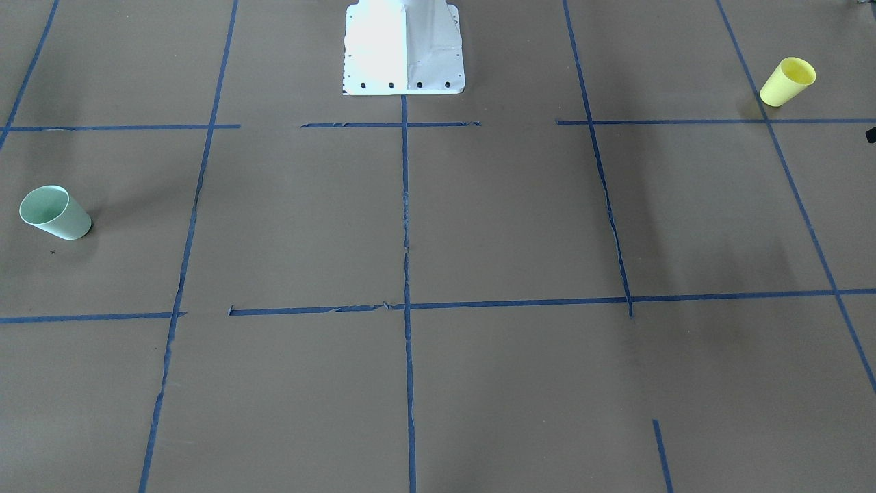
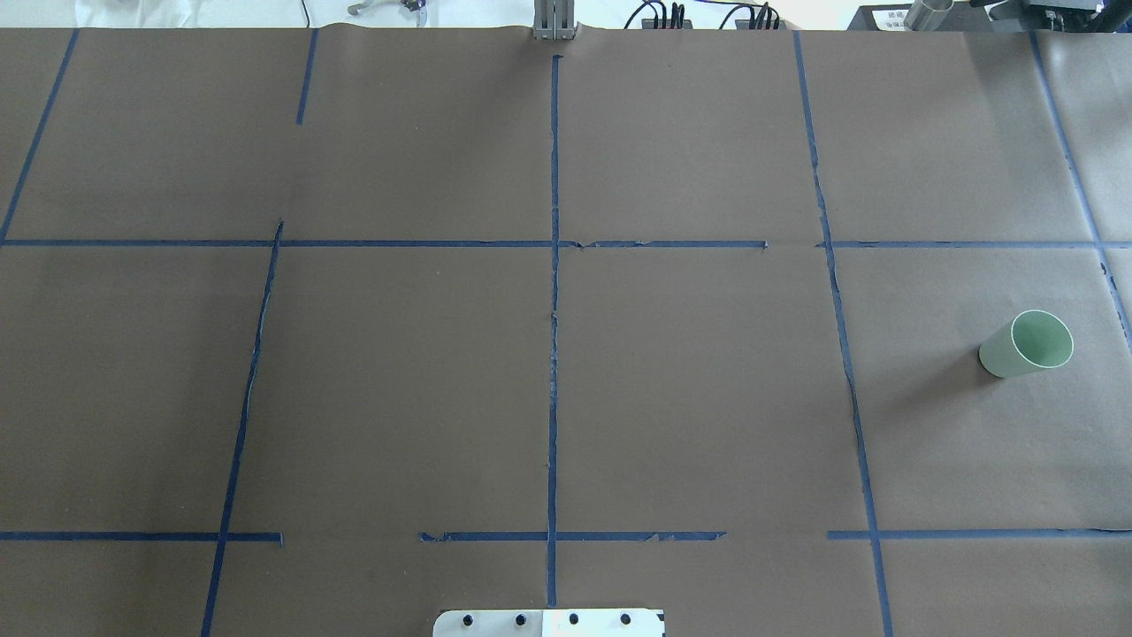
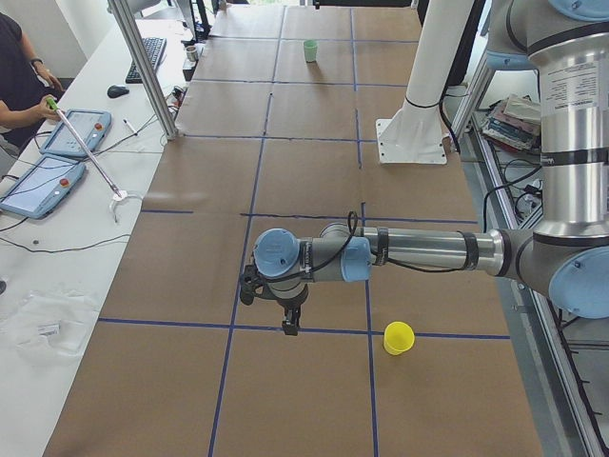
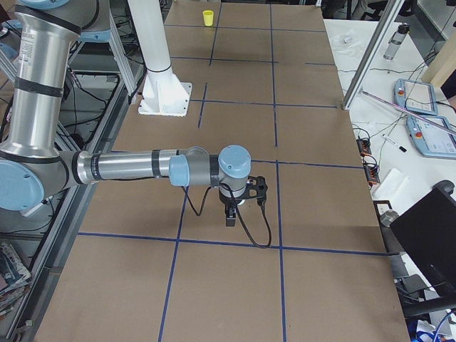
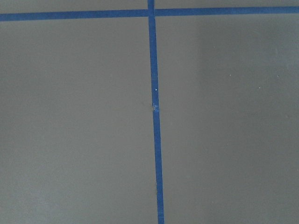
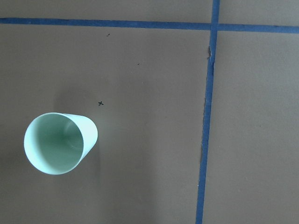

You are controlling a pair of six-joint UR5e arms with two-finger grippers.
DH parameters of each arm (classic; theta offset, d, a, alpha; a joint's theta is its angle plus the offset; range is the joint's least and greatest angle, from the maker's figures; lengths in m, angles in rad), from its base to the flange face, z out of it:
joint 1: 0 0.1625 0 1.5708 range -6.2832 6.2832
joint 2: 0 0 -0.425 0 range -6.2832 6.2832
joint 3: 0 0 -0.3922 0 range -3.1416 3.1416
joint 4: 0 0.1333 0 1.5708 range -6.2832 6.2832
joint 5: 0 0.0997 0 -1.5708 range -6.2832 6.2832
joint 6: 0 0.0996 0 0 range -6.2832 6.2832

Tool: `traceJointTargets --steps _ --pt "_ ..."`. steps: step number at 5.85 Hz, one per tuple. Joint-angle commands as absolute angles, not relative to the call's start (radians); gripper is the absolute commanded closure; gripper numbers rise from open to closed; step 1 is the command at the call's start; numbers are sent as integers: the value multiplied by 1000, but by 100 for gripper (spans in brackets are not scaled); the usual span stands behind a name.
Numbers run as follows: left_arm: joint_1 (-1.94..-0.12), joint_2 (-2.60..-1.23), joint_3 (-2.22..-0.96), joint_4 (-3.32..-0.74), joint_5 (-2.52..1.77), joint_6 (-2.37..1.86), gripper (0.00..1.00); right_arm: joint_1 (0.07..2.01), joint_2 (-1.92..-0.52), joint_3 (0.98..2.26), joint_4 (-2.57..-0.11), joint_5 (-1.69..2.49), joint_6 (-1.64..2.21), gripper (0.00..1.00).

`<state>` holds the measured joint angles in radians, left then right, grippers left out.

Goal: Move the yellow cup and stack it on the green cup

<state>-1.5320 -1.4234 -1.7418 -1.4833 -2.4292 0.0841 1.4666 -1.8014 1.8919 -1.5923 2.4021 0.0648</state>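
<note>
While the yellow cup (image 3: 399,338) is standing at the worktop's (image 1: 520,219) left end near the left gripper (image 3: 288,327), the green cup (image 6: 60,143) is sitting near the right gripper (image 4: 230,219); their openings face up.

bright yellow cup (image 1: 787,82), pale mint-green cup (image 1: 56,213), brown table (image 1: 513,219) with a blue tape grid (image 1: 406,205)

The front-facing camera looks steeply down across the table (image 1: 520,219) toward the white base plate (image 1: 404,48); the overhead camera looks forward from behind that plate, both sharing the green cup (image 2: 1026,343). The side cameras look along the table from opposite ends, the plate between them. Both wrist cameras look straight down from close, the right onto that cup.
</note>
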Motion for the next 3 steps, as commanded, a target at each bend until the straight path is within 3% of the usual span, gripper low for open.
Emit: traceJointTargets --steps 1,3 --pt "-1528 -1427 -1762 -1474 -2422 80 0 1466 -1807 1896 -1551 2401 66 0" --pt "-1528 -1428 -1794 -1486 -2399 74 0 1465 -1839 1896 -1438 2411 66 0"
